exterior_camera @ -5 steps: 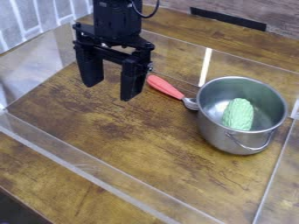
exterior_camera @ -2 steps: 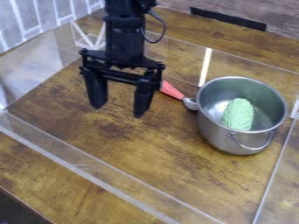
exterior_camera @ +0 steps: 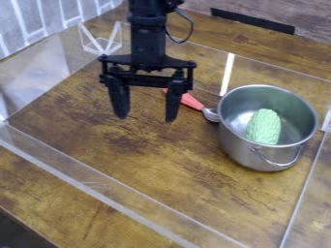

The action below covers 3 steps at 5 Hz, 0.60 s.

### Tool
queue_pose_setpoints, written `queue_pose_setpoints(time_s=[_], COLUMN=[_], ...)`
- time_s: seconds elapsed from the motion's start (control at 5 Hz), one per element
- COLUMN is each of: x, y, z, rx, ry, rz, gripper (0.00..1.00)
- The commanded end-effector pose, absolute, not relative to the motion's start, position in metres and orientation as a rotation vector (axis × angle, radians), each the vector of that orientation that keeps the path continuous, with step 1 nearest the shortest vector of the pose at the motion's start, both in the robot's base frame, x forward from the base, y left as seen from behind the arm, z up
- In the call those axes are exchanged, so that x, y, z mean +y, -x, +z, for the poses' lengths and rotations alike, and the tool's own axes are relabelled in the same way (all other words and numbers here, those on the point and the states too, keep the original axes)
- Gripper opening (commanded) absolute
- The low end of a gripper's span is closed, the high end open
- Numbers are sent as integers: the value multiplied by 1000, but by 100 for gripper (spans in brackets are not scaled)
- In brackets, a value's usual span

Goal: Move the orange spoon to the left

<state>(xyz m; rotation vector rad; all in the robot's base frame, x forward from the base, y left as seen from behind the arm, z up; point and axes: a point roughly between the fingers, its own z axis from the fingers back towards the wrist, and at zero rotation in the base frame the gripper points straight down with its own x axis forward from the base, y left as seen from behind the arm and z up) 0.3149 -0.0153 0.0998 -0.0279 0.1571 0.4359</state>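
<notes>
Right now the gripper (exterior_camera: 146,95) hangs over the wooden table (exterior_camera: 116,165), pointing straight down. Its two black fingers (exterior_camera: 123,99) are spread wide apart and hold nothing. The spoon (exterior_camera: 199,104) lies flat on the table, just to the right of the gripper and a little behind it. Part of its orange handle hides behind the right finger. Its shiny end sits close to the pot (exterior_camera: 265,127). A green thing (exterior_camera: 264,126) lies inside the pot.

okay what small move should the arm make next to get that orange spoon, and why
Probably shift toward the pot and lower: the open gripper hangs just beside the orange spoon, whose handle peeks out behind one of the fingers, not yet between them.
</notes>
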Motion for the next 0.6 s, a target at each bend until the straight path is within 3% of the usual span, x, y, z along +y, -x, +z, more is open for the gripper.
queue_pose_setpoints(time_s=[0.0,0.4], x=[-19,-19], y=[-340,-374], z=[115,108], rx=[60,-7], ry=[72,159], rz=[608,937], gripper=[100,100])
